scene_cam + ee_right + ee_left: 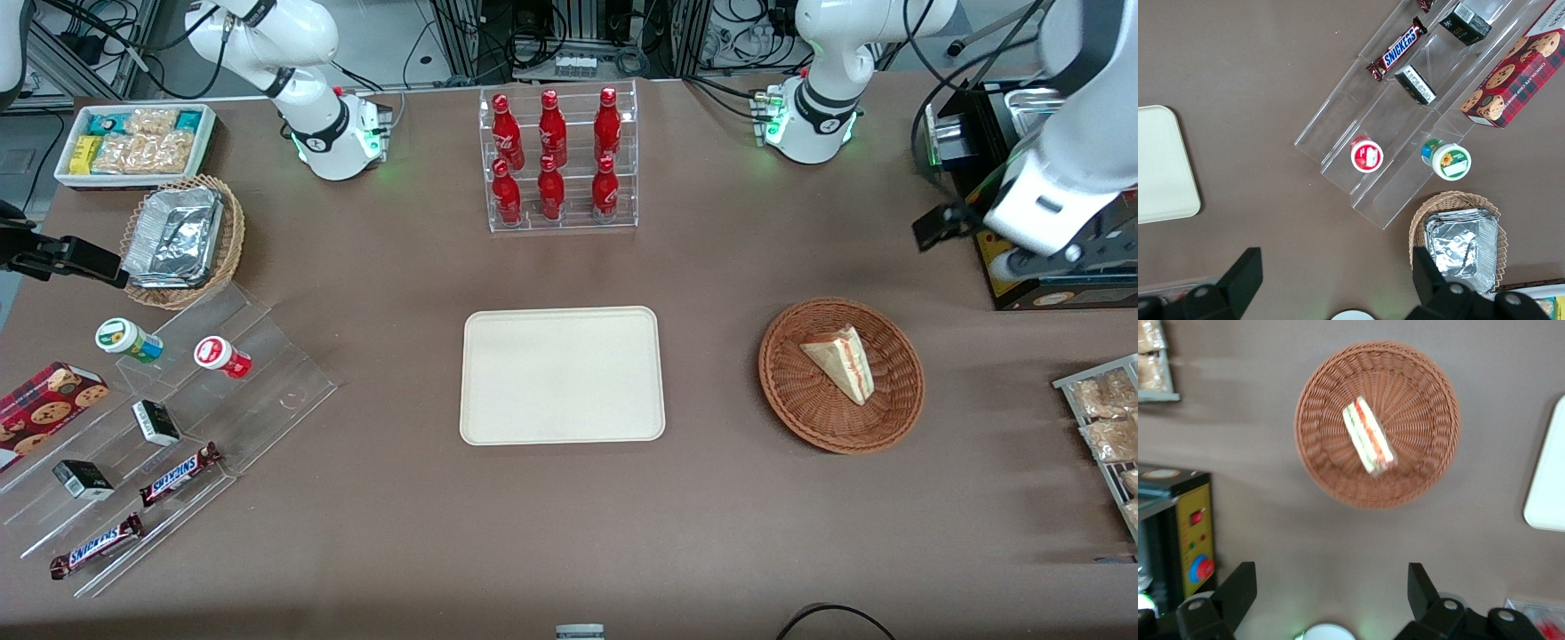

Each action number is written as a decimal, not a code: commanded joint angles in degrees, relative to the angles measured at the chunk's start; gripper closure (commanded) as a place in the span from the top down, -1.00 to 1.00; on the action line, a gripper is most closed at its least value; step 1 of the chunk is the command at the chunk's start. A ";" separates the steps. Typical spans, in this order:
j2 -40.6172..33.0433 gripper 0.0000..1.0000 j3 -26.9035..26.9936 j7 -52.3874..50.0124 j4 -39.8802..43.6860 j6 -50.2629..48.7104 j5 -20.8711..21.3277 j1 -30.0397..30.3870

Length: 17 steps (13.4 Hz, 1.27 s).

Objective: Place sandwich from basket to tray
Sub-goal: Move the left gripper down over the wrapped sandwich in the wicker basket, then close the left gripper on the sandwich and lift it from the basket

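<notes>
Brown cloth covers the table [569, 533], on which the goods are laid out. Near its middle a cream rectangular tray [562, 375] lies flat with nothing on it. Toward the working arm's end of the table, well apart from the tray, sits a round reddish-brown wicker basket [841, 374]. Inside it the sandwich [841, 362] rests on the woven floor, a pale triangular wedge whose red and yellow-green filling is seen along the cut edge.

The hand [1331, 597] is held high above the bare table, farther from the front camera than the basket and clear of it. Its two dark fingers [1238, 587] are spread wide and nothing is held between them. In the front view the hand is largely hidden by the arm's white wrist.

A clear acrylic rack [558, 160] of red bottles is seen farther from the front camera than the tray. Toward the parked arm's end, a stepped clear display [169, 427] carries Snickers bars [178, 474] and small cups.
</notes>
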 commanded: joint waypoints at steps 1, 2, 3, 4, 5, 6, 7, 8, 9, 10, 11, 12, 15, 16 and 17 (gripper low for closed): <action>-2.12 1.00 0.08 -3.72 -9.94 11.41 0.33 -0.29; -1.43 1.00 0.08 -7.82 -12.14 15.63 0.33 -0.38; 0.23 1.00 -0.18 -14.65 -14.16 21.07 0.33 -0.99; 1.82 1.00 -0.27 -20.38 -16.10 26.00 0.33 -1.86; 3.14 1.00 -0.27 -23.57 -17.86 30.05 0.33 -2.05; 4.80 1.00 -0.27 -24.55 -18.57 32.18 0.42 -2.05; 6.65 1.00 -0.27 -24.74 -18.75 33.15 0.51 -2.05; 8.49 1.00 -0.27 -25.70 -18.67 33.86 -0.10 -2.05; 10.25 1.00 -0.18 -26.58 -18.67 34.56 0.15 -2.05; 12.18 1.00 -0.18 -26.67 -18.67 35.61 0.15 -2.05; 13.33 1.00 -0.18 -26.67 -18.67 36.41 0.15 -1.96; 14.30 1.00 -0.18 -26.76 -18.67 36.68 0.15 -1.79; 16.77 1.00 0.17 -26.76 -18.75 38.69 0.15 -1.26; 17.82 1.00 0.17 -26.76 -18.93 39.57 0.15 -1.17; 18.61 1.00 0.17 -26.76 -19.02 40.10 0.15 -0.99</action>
